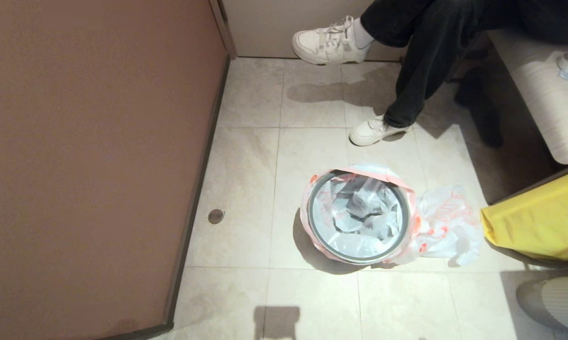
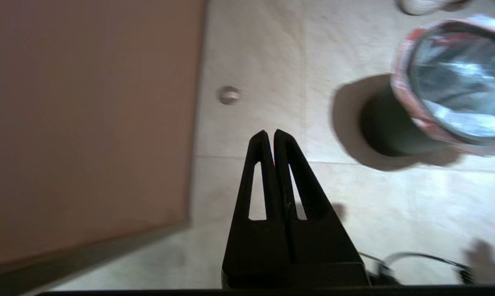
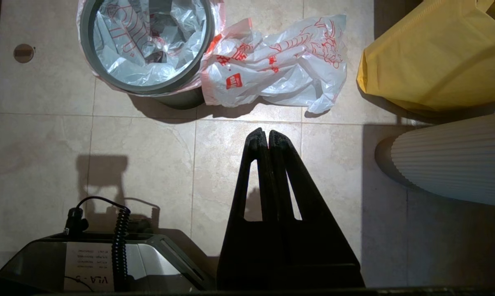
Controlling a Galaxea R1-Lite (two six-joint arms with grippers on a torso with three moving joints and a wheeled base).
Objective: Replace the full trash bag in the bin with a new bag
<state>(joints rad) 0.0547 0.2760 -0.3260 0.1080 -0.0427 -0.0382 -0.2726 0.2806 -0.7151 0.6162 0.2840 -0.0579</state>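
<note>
Floor is pale beige stone-look tile w/ thin grout lines, sunlit in patches; a small round drain cover sits near the left wall. Brown-pink wall panel w/ dark baseboard runs along the robot's left.

The bin, a dark round tub w/ grey hoop rim, stands mid-floor, lined w/ a translucent whitish bag, pink-red edge folded over the rim, crumpled film inside. A second like bag w/ red print lies crumpled on the tile, touching the bin's right side.

Yellow bag and a ribbed white object to the right. A seated person's white sneakers beyond the bin, by a cushioned bench.

Left gripper: clenched, empty, above bare tile, apart from bin. Right gripper: clenched, empty, over tile near the loose bag.
</note>
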